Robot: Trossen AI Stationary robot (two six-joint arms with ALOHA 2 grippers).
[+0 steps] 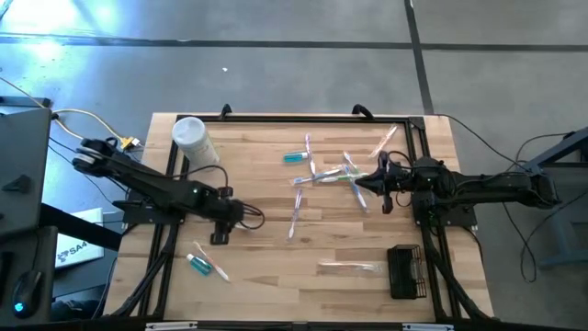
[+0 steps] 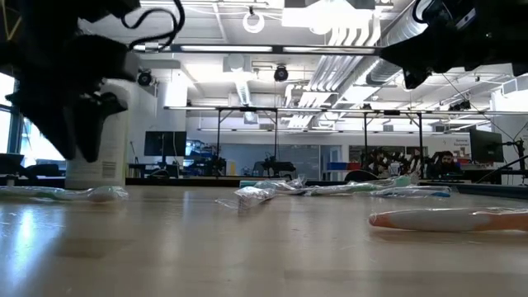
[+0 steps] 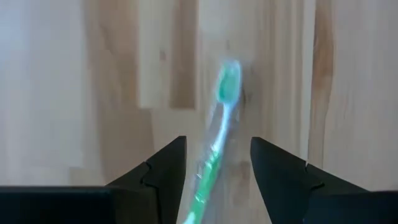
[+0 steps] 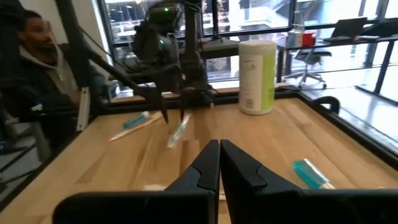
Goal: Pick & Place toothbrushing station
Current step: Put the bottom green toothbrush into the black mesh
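Observation:
My left gripper hangs open over the table's left half, fingers pointing down. A clear toothbrush with a green head lies in the gap between its fingers, apart from both. In the right wrist view this toothbrush slants just below the left gripper's fingertips; whether it rests on the table, I cannot tell. My right gripper is shut and empty above a loose heap of toothbrushes. The black wire-mesh holder stands at the near right. A teal toothpaste tube lies at the far middle.
A white canister stands at the far left. Another toothbrush and a teal tube lie near the left front. A single toothbrush lies mid-table, and a wrapped one lies beside the holder. A person sits beyond the table.

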